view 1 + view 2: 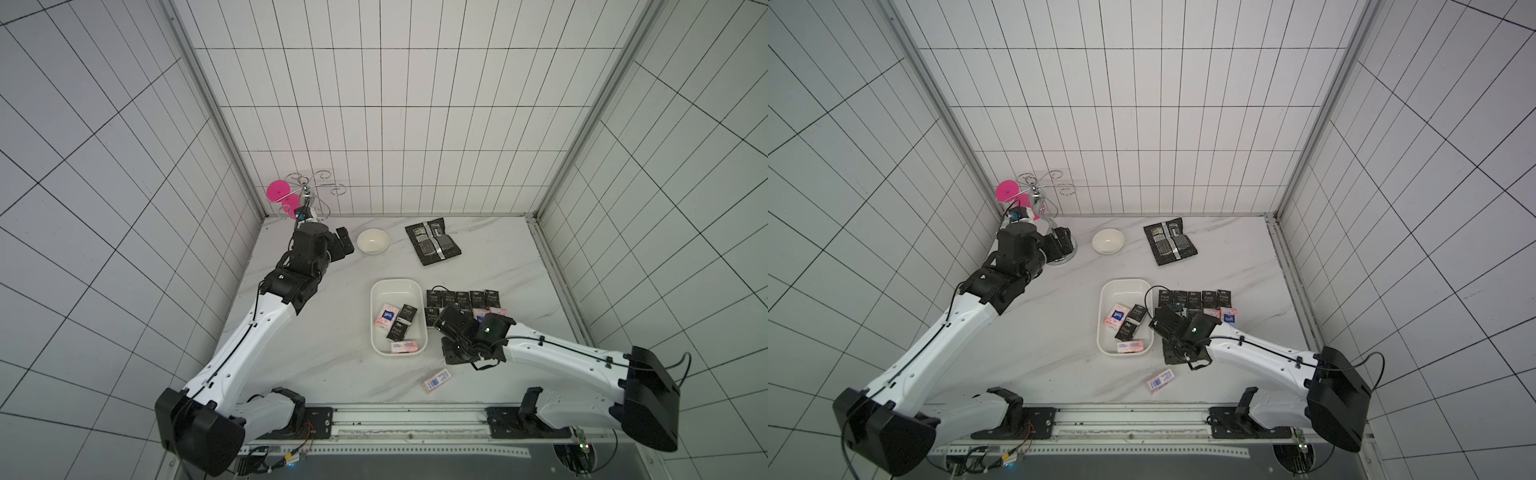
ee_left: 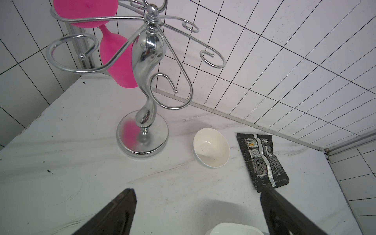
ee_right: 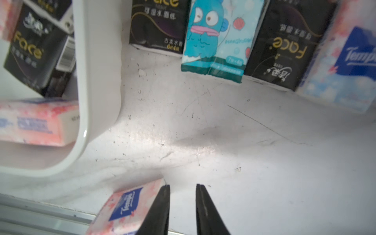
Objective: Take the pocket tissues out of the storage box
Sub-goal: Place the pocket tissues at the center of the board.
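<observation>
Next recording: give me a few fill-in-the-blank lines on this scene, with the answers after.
The glass hanging on the chrome rack is ___.
The teal packet lies ___ the storage box.
The left gripper has its jaws ___.
The white bowl holds ___.
Missing words: pink; outside; open; nothing.

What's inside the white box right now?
Two pink-white tissue packets and overlapping black ones lie in the storage box. Anything underneath them is hidden.
</observation>
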